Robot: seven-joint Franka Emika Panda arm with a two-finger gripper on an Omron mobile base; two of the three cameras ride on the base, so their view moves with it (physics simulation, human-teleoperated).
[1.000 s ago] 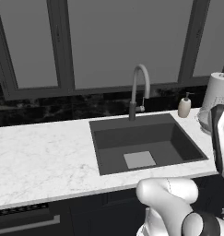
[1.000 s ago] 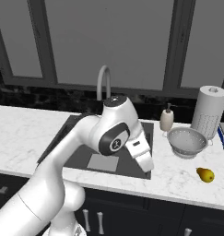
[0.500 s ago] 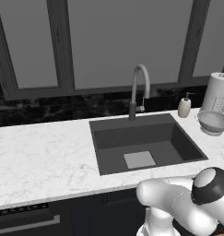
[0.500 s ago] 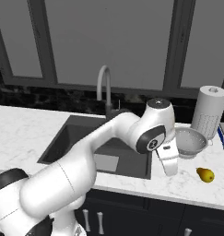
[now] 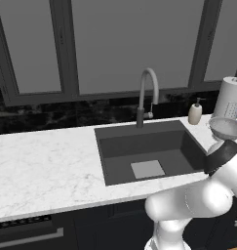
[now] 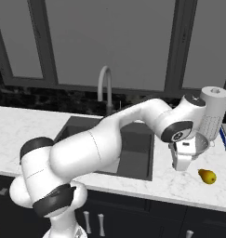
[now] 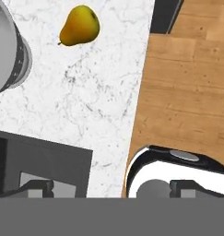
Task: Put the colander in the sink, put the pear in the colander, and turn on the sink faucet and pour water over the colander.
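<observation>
Nothing of the task looks done yet. Nearest, the gripper (image 6: 183, 161) hangs released and empty over the marble counter (image 6: 156, 183) at the right of the sink (image 6: 133, 153), with the pear (image 6: 207, 176) lying on the counter just beside it. Behind the gripper the colander (image 5: 227, 128) sits on the counter by the paper towel roll (image 6: 213, 111), the basin holds nothing, and farthest back the sink faucet (image 5: 147, 95) shows no water, so all three steps remain.
</observation>
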